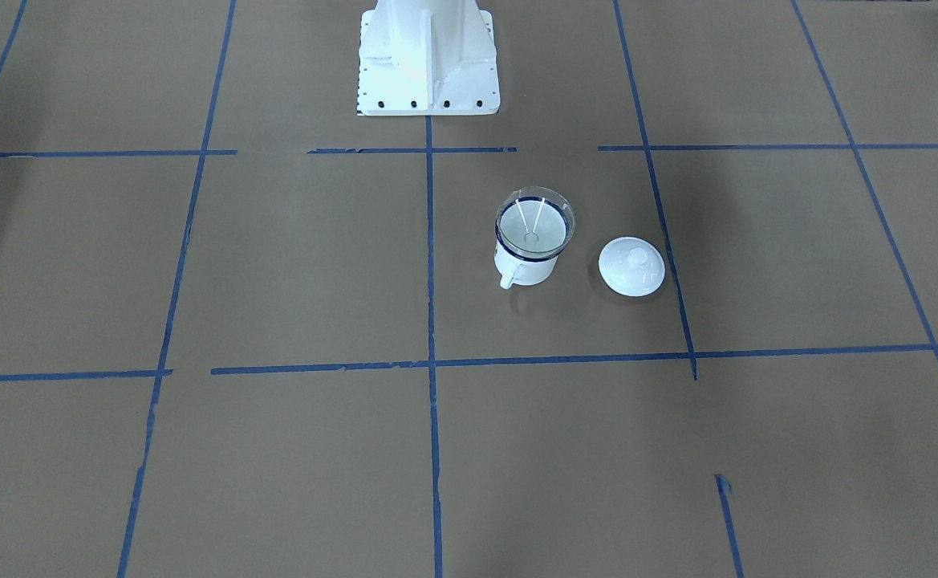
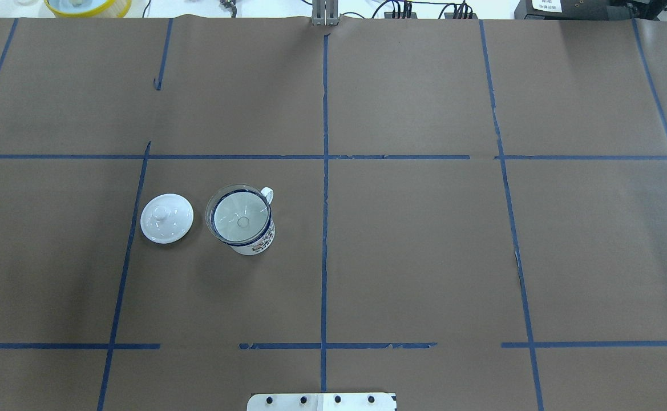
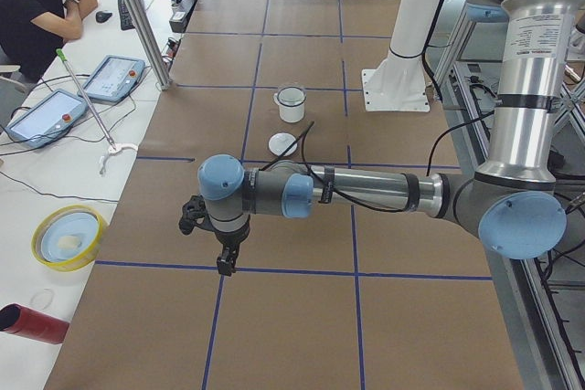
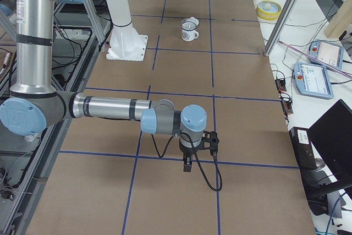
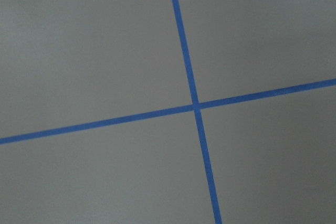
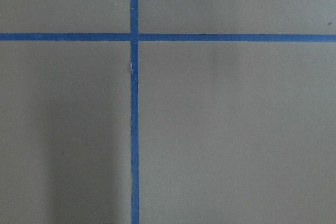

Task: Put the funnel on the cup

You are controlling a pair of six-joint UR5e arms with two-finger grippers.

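Starting at the robot's left, you are looking at the left gripper point(image 3: 224, 267) hanging high over the table point(image 2: 424, 257) at that end, well apart from the work. It is showing only in the side view, and its jaws are parted wide. Its wrist camera is giving you nothing but brown paper and crossing blue tape.

Moving right, the lid point(image 2: 166, 218) is lying knob-up just beside the cup point(image 2: 254, 244), not touching it. The cup is standing upright in the left half of the table, and the funnel point(image 2: 236, 212) is sitting in its mouth, wide rim up and spout down inside. To my eye the placing is looking finished, with neither arm near the pair. So the next move is calling for little: you are only needing a check that the funnel is seated square, and perhaps a stop to the run.

Further right, the right gripper point(image 4: 187, 164) is hanging over a tape crossing at the far end. It too is showing only from the side, and its jaws are wide open.

What you are missing:
- **Seating:** the funnel is clear plastic, so its edge is blurring into the cup's dark rim. I cannot tell whether it is resting level all round.
- **Spout:** it is showing only as a small ring at the centre.
- **Arms:** both are falling outside the overhead and front views.
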